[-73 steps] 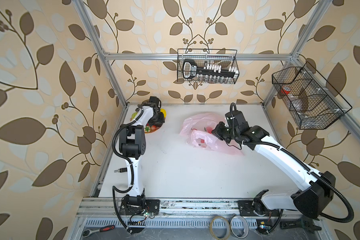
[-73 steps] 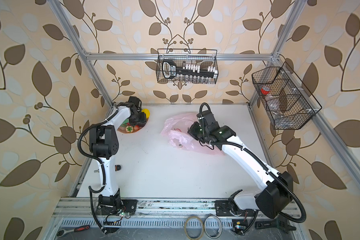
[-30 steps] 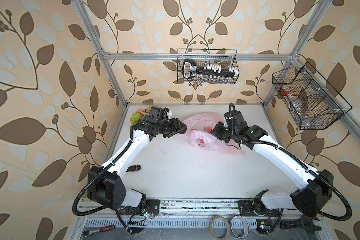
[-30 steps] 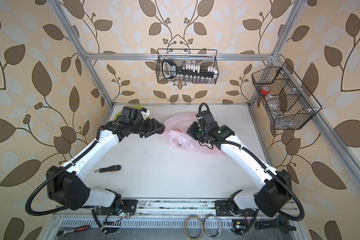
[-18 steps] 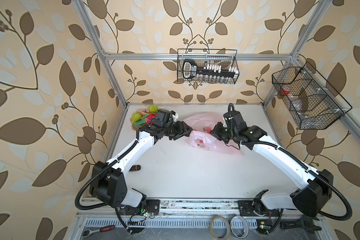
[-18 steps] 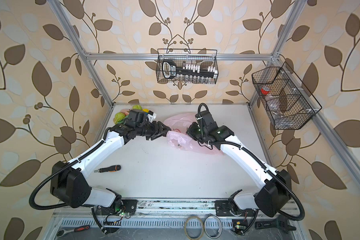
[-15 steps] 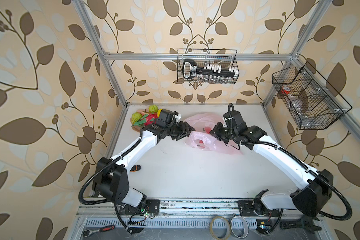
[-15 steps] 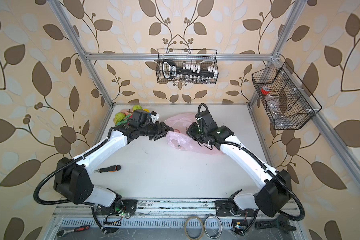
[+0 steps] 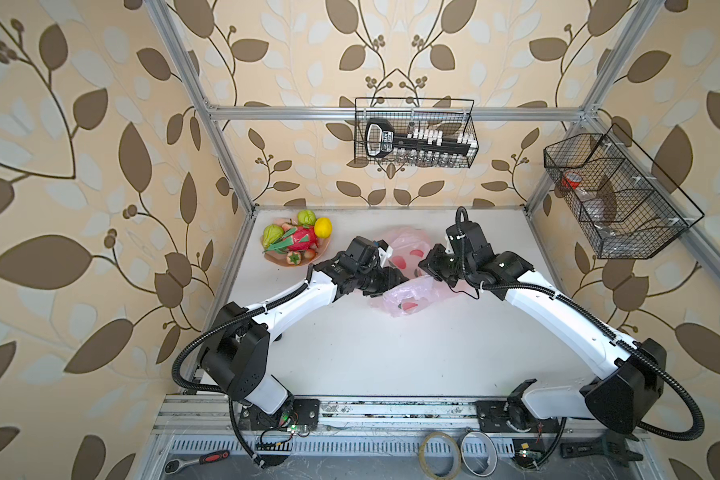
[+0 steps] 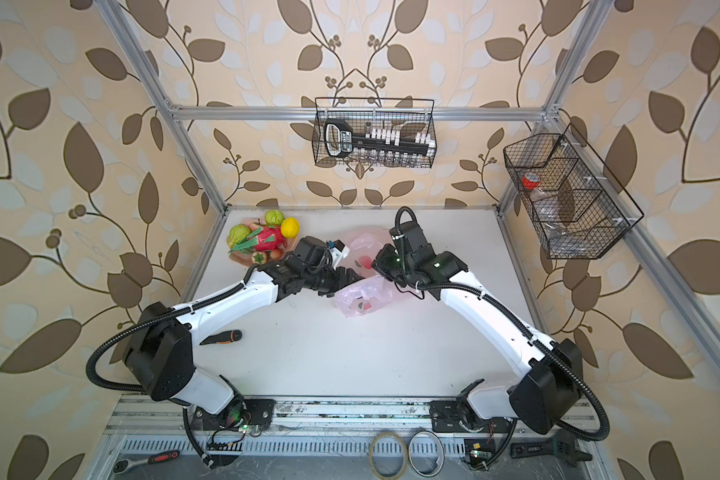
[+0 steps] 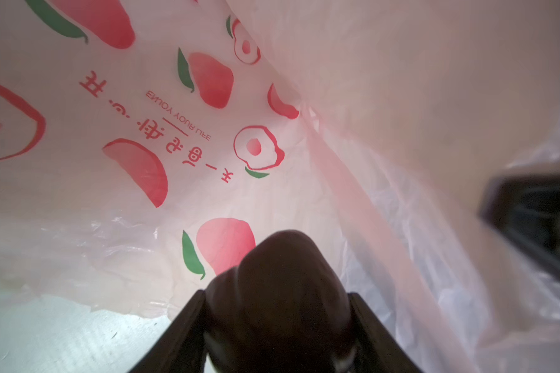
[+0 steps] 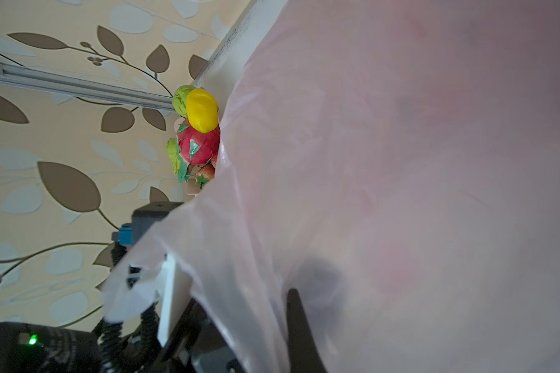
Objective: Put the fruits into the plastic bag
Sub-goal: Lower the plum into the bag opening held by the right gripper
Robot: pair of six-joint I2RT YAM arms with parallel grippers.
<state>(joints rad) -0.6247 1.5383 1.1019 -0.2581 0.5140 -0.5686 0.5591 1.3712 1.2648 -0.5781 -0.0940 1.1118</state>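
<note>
One dark purple fruit [image 11: 282, 284], round, in transit: we log it clamped between the two fingers of the left gripper [image 9: 395, 277], as the left wrist view shows.

Location of item: inside the mouth of the plastic bag [image 9: 408, 293]. Printed film lies ahead of and above the fruit, and the bare table [image 11: 46, 339] shows only on the camera's side of the rim.

Plastic bag: mid-table, between the two arms, its mouth turned toward the left arm.

Right gripper [image 9: 427, 266]: closed. We judge that it pinches the upper film, which rises to it in both top views and drapes across the right wrist view.

Governing relation: the bag's hollow lies straight ahead of the left gripper along its reach, with lower film just beneath the fruit. We judge the fruit past the rim, but the coming move is more travel, then a release.

Remaining stock: lemon [image 9: 323, 227], dragon fruit [image 9: 302, 239], two green fruits [image 9: 273, 235] and a small red fruit [image 9: 294, 257], all on the pink dish [image 9: 276, 261] at the far left corner, well apart from the bag. The left arm is the nearer.
</note>
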